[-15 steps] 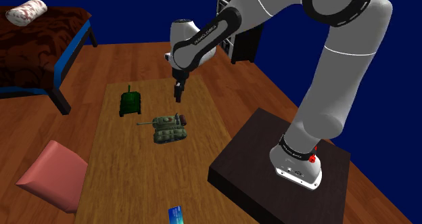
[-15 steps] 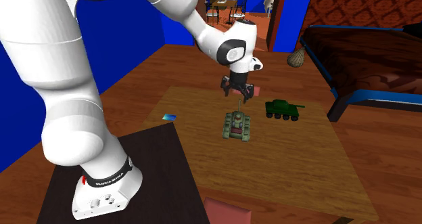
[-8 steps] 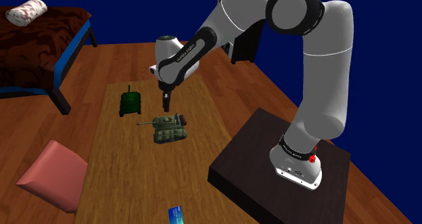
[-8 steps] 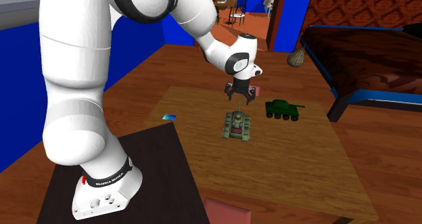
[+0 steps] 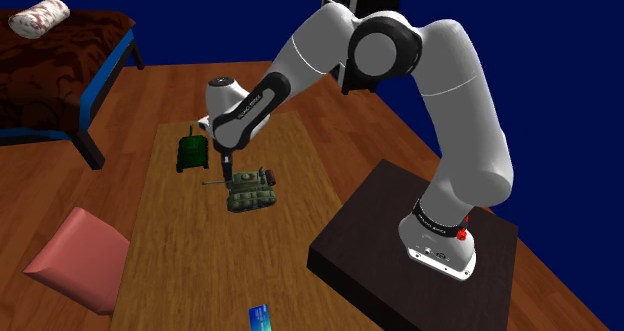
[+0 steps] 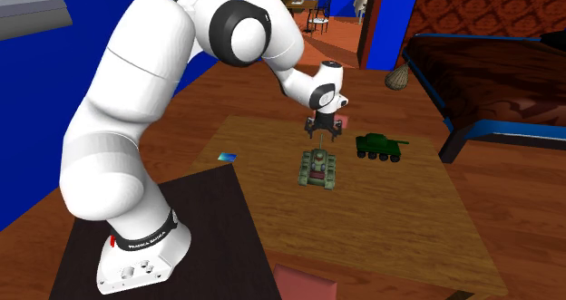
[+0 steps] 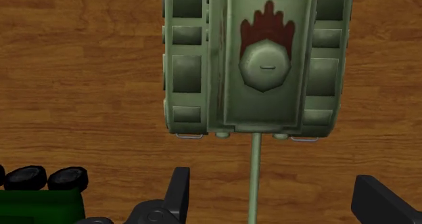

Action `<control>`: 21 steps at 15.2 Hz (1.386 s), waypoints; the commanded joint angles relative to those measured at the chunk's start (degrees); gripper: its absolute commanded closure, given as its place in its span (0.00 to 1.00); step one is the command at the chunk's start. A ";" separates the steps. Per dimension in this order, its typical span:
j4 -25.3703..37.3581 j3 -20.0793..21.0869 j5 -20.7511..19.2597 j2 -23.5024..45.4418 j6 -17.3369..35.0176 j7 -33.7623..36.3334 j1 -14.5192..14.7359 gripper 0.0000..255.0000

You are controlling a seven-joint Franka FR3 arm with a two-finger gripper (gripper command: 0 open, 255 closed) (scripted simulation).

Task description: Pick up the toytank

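Toy tank (image 7: 257, 60), olive: laid on table (image 7: 81, 87), just below the pincer (image 7: 277, 204); its barrel (image 7: 254, 168) is seen between the spread fingers (image 7: 179, 192), untouched.

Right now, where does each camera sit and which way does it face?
Shoulder view: beside the stand, looking down across the table; whole arm shows, gripper over the olive tank.
Second exterior view: at the stand's other side, looking toward the bed; arm and base show.
Wrist view: on the gripper, looking down on the olive tank; two open fingers show.
Shared: all show the dark green tank too.
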 commanded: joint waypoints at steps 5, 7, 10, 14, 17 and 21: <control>2.68 -0.20 -0.59 4.74 2.20 -0.25 0.65 0.00; 3.33 -0.34 -0.69 6.41 3.22 -0.25 0.76 0.00; 3.20 -0.34 -0.69 6.32 3.27 -0.21 0.79 1.00; 3.11 -0.33 -0.69 6.27 3.30 -0.21 0.79 1.00; 3.08 -0.33 -0.69 6.25 3.31 -0.22 0.78 1.00; 2.82 -0.23 -0.61 5.11 2.43 -0.25 0.67 1.00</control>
